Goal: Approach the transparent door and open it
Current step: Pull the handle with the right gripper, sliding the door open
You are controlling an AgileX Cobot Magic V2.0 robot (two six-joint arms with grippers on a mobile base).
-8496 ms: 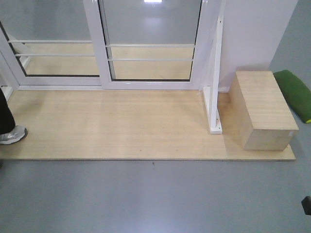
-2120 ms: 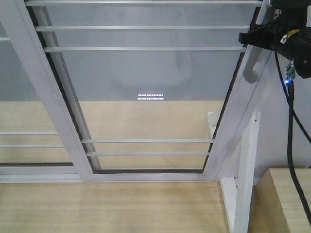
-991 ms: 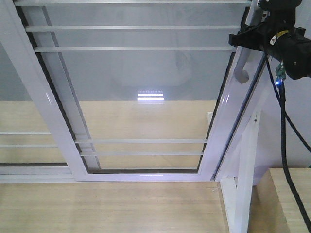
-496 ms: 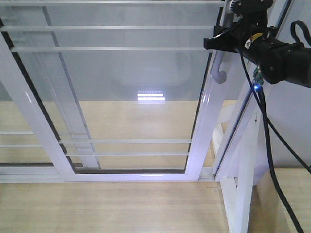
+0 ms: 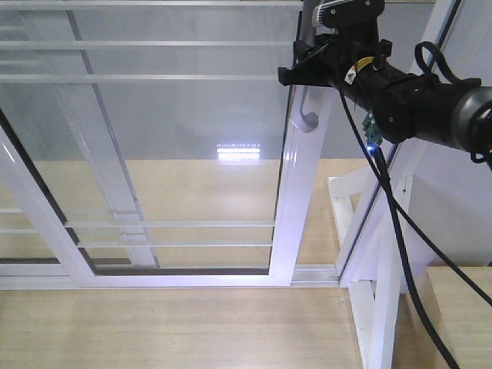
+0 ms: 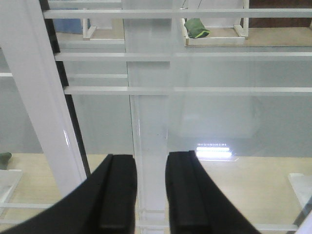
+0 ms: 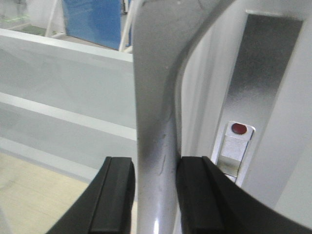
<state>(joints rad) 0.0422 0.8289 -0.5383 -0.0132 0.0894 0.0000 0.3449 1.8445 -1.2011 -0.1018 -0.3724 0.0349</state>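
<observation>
Slid further left since half second ago: door (image 5: 298, 207); gap to jamb (image 5: 409, 157) at right now wide. My right gripper (image 7: 153, 195) clamped on handle (image 7: 155, 112). Left gripper (image 6: 150, 195) parted, empty. Opening well underway, I judge; more leftward pull needed.

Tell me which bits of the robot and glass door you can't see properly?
- Front view: the transparent door is cut off at the top edge.
- Front view: the black wrist hides the upper handle.
- Right wrist view: the right pincer clamps the handle; its base is cut off below.
- The left pincer is outside the front view; the left wrist view shows only its tips.
- Right wrist view: the red-dot latch, locked or not, cannot tell.
</observation>
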